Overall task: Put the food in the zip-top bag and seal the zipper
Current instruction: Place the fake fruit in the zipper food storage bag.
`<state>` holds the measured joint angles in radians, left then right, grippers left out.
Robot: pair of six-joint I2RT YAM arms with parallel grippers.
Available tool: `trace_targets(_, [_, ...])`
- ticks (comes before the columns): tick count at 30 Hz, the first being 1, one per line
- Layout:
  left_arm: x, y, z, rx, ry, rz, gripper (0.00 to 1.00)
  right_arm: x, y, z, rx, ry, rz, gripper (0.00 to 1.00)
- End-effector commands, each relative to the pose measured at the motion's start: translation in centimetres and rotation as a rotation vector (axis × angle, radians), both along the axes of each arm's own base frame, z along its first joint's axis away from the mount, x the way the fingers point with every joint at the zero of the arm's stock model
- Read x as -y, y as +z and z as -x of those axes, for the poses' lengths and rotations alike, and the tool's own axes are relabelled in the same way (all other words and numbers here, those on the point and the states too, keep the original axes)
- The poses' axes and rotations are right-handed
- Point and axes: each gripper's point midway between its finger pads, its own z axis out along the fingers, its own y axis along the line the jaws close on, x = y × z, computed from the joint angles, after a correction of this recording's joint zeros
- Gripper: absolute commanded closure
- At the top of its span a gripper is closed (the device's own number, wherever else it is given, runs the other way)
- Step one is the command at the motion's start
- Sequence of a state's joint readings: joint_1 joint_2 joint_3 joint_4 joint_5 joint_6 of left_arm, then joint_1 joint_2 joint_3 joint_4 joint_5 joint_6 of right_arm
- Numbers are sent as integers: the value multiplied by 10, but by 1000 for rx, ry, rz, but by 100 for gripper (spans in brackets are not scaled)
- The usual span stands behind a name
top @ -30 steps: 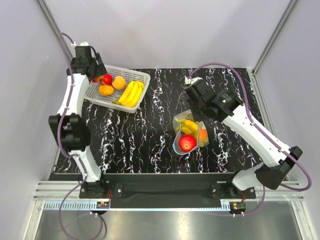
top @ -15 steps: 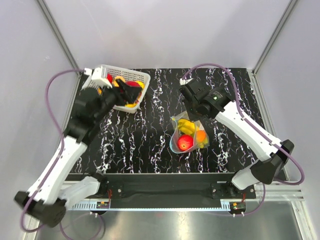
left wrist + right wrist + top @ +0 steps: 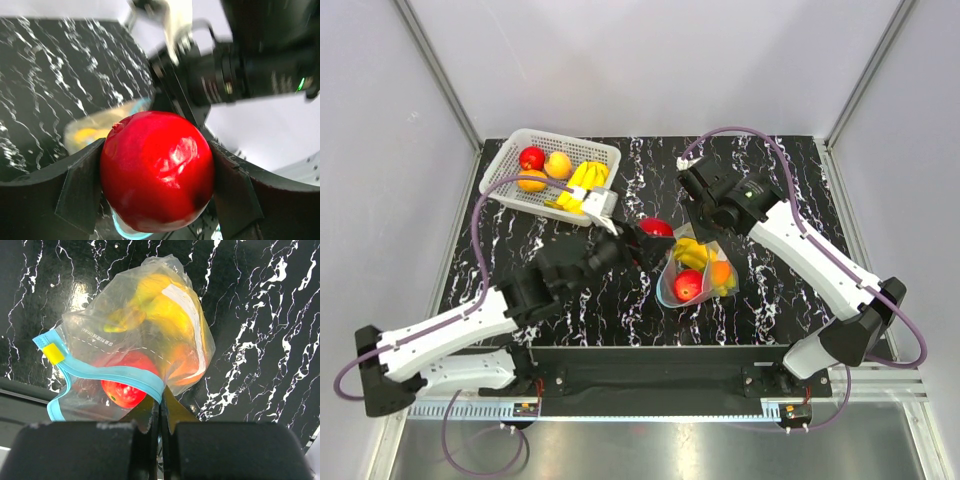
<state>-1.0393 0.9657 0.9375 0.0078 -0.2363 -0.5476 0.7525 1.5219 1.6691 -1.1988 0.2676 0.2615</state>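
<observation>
My left gripper [image 3: 157,176] is shut on a glossy red apple [image 3: 157,170], which its two fingers [image 3: 80,187] clamp from both sides. From above, that apple [image 3: 655,228] hangs just left of the mouth of the zip-top bag [image 3: 697,272]. The clear bag [image 3: 145,330] holds yellow bananas [image 3: 155,302], a red apple [image 3: 125,387] and an orange fruit [image 3: 182,362]. My right gripper [image 3: 161,407] is shut on the bag's rim, pinching the blue zipper [image 3: 115,374], and holds the mouth open. Seen from above, the right gripper [image 3: 705,220] stands over the bag's far end.
A white lattice basket [image 3: 510,155] stands at the far left. It holds a red apple [image 3: 531,158], a peach-coloured fruit [image 3: 558,164], an orange fruit [image 3: 531,181] and bananas [image 3: 582,185]. The left arm stretches across the black marble table [image 3: 780,170] from the near left.
My left arm has swung from the basket to the middle of the table, carrying a red apple up to the bag's mouth. The right gripper still holds the bag, shifted slightly.
</observation>
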Motion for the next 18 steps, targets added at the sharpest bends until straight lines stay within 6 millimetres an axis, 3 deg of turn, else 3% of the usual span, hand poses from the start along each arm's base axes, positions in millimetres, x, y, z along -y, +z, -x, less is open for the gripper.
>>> trace_targets(1, [8, 19, -1, 64, 61, 42, 39, -5, 19, -3, 35, 11, -49, 100])
trace_targets(9, [51, -25, 4, 33, -1, -9, 39, -8, 24, -1, 39, 23, -71, 100])
trace_targets(18, [75, -75, -7, -24, 14, -80, 39, -8, 24, 0, 37, 25, -77, 100])
